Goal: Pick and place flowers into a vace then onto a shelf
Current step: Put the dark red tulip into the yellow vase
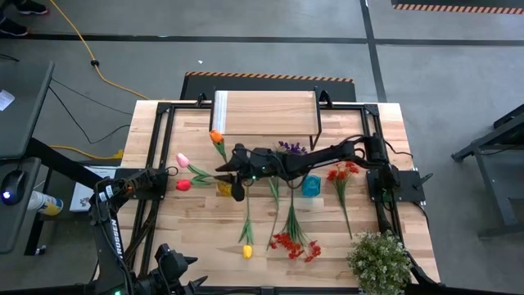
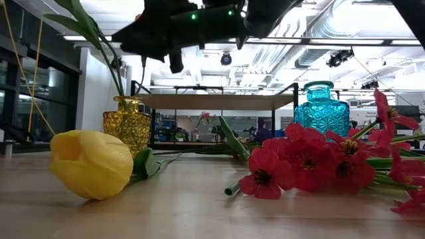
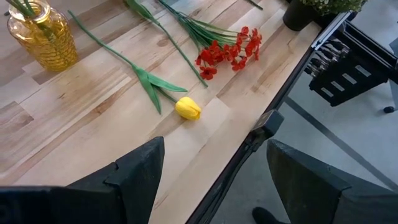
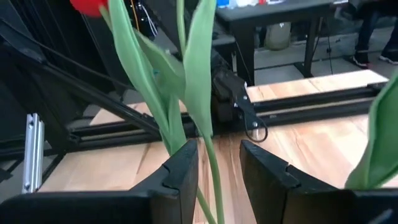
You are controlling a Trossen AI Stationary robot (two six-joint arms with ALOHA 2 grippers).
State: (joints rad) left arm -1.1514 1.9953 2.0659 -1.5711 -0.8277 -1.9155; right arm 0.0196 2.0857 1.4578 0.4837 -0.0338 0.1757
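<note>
A yellow glass vase (image 1: 223,187) stands left of the table's middle. A pink tulip (image 1: 182,160) and a red tulip (image 1: 183,185) lean out of it toward the left. My right gripper (image 1: 224,170) reaches level across the table from the right and hovers just above this vase. Its fingers (image 4: 186,155) are open, and a green stem (image 4: 210,155) rises through the gap. My left gripper (image 3: 214,142) hangs open over the table's near left edge with nothing in it. The shelf (image 1: 264,112) stands at the far edge. My right gripper has the vase flower's stem (image 4: 210,155) running up through its gap, closer to one finger. The gap is wider than the stem. I cannot tell whether the stem touches that finger.
A blue glass vase (image 1: 311,185) stands right of centre. Lying flat on the table are a purple spray (image 1: 291,147), red flowers (image 1: 344,172), a yellow tulip (image 1: 246,251) and red sprays (image 1: 295,244). A bushy potted plant (image 1: 378,260) fills the near right corner.
</note>
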